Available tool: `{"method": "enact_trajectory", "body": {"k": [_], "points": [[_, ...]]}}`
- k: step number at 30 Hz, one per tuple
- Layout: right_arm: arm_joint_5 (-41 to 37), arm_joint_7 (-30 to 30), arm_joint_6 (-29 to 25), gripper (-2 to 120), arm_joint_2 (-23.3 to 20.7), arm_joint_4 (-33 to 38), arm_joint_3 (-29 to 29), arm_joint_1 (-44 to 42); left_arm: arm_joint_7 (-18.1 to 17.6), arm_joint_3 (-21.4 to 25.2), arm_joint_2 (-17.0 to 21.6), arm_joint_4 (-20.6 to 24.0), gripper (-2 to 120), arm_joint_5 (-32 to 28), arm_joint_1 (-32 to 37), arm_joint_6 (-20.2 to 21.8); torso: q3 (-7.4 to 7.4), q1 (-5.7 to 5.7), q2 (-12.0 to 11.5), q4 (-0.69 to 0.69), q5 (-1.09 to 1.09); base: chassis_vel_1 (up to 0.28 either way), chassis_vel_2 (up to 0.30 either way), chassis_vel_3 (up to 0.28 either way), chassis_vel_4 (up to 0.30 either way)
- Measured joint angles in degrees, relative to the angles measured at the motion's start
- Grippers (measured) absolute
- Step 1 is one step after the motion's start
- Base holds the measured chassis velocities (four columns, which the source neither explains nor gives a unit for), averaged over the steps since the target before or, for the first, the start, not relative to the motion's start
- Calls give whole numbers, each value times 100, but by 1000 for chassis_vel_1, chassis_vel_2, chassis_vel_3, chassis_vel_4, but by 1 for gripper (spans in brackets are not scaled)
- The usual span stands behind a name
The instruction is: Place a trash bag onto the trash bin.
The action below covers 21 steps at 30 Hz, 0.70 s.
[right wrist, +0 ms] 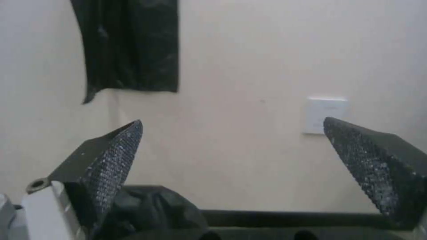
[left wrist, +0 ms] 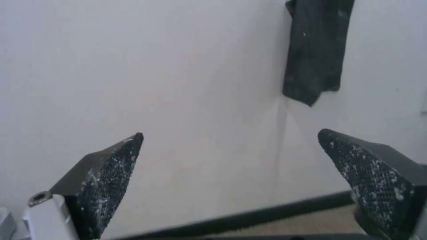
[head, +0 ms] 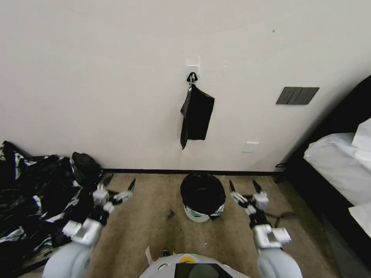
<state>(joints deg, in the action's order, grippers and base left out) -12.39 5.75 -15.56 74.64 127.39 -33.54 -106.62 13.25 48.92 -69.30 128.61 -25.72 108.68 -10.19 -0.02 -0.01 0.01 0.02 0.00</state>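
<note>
The trash bin [head: 196, 216] stands on the carpet by the wall, between my two arms. The trash bag [head: 203, 192] is pulled over its mouth and hangs down its sides, so that only the cream-white lower wall shows. My left gripper [head: 120, 182] is open to the left of the bin, holding nothing. My right gripper [head: 243, 185] is open to the bin's right, also holding nothing. In the right wrist view the trash bag [right wrist: 155, 210] bulges low between the open gripper [right wrist: 232, 120] fingers. The left wrist view has its open gripper [left wrist: 230, 133] facing the bare wall.
A flat bundle of black bags [head: 197, 114] hangs from a wall hook above the bin. A large black-and-silvery plastic heap [head: 34, 193] fills the floor at left. A bed [head: 340, 166] stands at right, with a cable on the floor near it.
</note>
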Motion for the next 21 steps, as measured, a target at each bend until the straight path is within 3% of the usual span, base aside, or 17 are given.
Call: {"method": "enact_trajectory", "body": {"k": [7,21], "points": [[-306,-113,-667,100,17,60,-502,-819,-90,-99,-377,224,100,136,477,-203,0,0,0,-4,-1,0,0,0,0],[-402,-96,-681,100,-12,102,-498,-801,-194,-166,-409,254,100,170,481,-181,1,0,0,-2,0,0,0,0,0]]}}
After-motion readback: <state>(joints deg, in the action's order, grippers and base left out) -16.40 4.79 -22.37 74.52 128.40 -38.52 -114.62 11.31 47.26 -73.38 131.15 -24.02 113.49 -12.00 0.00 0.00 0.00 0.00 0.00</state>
